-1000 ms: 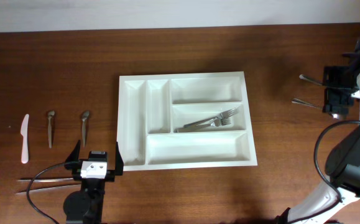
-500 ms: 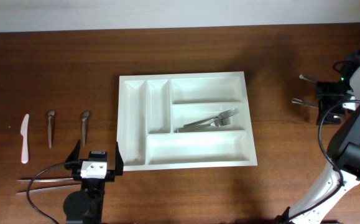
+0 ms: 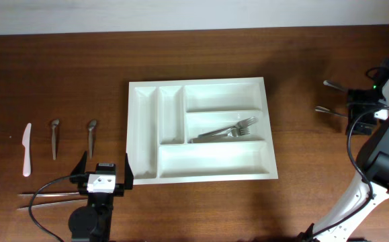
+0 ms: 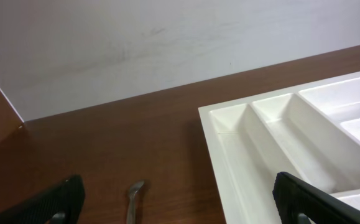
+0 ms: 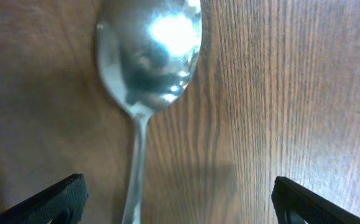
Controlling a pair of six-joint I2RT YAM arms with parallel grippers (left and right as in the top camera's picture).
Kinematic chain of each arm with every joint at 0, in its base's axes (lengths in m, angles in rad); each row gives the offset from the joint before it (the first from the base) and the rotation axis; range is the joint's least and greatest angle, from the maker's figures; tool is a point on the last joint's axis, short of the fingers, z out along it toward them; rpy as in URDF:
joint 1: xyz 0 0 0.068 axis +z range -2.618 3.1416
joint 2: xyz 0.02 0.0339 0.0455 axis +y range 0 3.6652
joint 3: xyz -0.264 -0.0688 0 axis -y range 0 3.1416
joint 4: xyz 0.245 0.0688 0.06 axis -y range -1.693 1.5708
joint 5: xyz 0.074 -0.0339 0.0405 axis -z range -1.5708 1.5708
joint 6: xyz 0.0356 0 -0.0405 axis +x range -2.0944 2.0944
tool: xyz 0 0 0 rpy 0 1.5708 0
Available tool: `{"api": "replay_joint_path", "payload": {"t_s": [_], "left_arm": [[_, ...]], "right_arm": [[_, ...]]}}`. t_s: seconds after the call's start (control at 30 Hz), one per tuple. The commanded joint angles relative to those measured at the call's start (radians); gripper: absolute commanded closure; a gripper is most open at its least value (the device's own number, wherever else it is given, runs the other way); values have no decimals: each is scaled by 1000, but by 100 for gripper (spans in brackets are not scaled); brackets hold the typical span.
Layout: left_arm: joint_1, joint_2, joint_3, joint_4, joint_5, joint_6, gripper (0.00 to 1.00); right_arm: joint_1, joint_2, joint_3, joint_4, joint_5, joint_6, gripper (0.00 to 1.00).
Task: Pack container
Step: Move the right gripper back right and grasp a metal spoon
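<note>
The container, a white five-compartment tray (image 3: 207, 160), lies mid-table; its corner shows in the left wrist view (image 4: 279, 137). Forks (image 3: 229, 131) lie in its middle wide compartment. My right gripper (image 3: 360, 106) is at the far right edge, open, low over two metal spoons (image 3: 330, 86) whose handles stick out to the left. In the right wrist view a spoon bowl (image 5: 152, 56) fills the top, its handle running down near the left finger of the open jaws (image 5: 180, 202). My left gripper (image 3: 103, 176) is open and empty by the tray's front left corner (image 4: 180, 202).
Left of the tray lie a white plastic knife (image 3: 27, 149) and two small spoons (image 3: 54, 138) (image 3: 91, 134); one spoon tip shows in the left wrist view (image 4: 134, 199). Thin metal utensils (image 3: 46, 197) lie at the front left. A pale wall stands behind the table.
My right arm has swung and lowered its gripper over the spoons at the far right. The left arm, tray and cutlery have not moved.
</note>
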Motion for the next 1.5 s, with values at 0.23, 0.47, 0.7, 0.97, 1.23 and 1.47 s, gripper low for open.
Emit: {"api": "replay_joint_path", "payload": {"t_s": [0.23,0.47,0.7,0.97,1.23,1.47], "left_arm": [[6,-8,-8,3,11,-10,1],[6,-8,-8,3,11,-10,1],[6,-8,-7,3,11,-10,1],[6,-8,-7,3,11,-10,1],[6,-8,-7,3,11,-10,1],[6,-8,-7,3,11,-10,1]], "right_arm": [[4,52,15,0,32,-3,4],[5,52,15,0,55,-3,5],[5,78,15,-1,61,-3,5],[6,131,15,29,-31,-3,5],[5,135,15,17,-19,-3,9],[5,135,15,-9,5,-3,23]]}}
